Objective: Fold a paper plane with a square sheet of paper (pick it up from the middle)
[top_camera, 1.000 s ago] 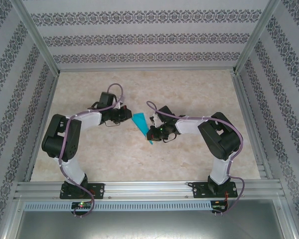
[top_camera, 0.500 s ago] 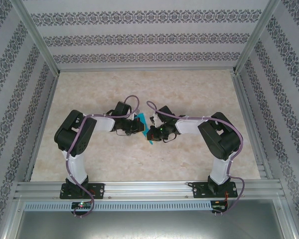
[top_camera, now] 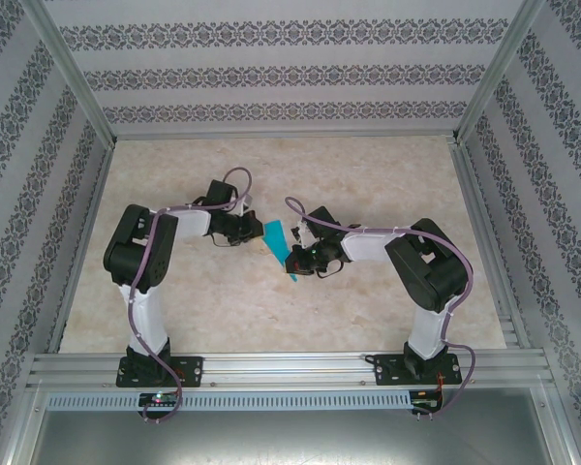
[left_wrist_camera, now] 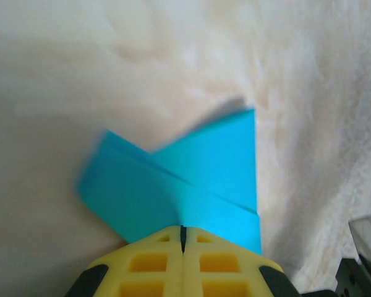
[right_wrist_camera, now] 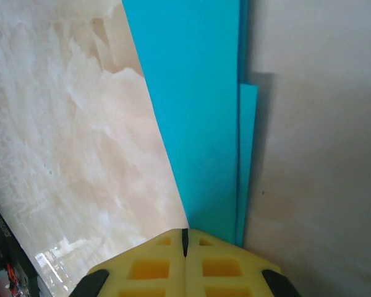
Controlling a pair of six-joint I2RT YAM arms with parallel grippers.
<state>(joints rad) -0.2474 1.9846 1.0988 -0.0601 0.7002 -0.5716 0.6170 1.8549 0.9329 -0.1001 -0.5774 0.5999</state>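
The folded teal-blue paper plane (top_camera: 276,238) lies flat on the marbled table as a slim dart, its wide end up-left and its sharp tip (top_camera: 295,278) toward the near side. My left gripper (top_camera: 249,231) is shut, just left of the wide end. In the left wrist view the layered, creased wings (left_wrist_camera: 191,179) spread out right in front of the shut left gripper (left_wrist_camera: 183,228). My right gripper (top_camera: 296,259) is shut and rests over the narrow part. In the right wrist view the long teal flap (right_wrist_camera: 198,124) runs under the right gripper (right_wrist_camera: 185,231).
The beige marbled table (top_camera: 387,184) is ringed by patterned walls and slanted aluminium posts (top_camera: 68,87). An aluminium rail (top_camera: 290,366) with both arm bases runs along the near edge. The right arm's elbow (top_camera: 428,266) stands to the right of the paper.
The left arm reached right onto the paper's wide end, then drew back left to its edge. The right arm and the paper have stayed put.
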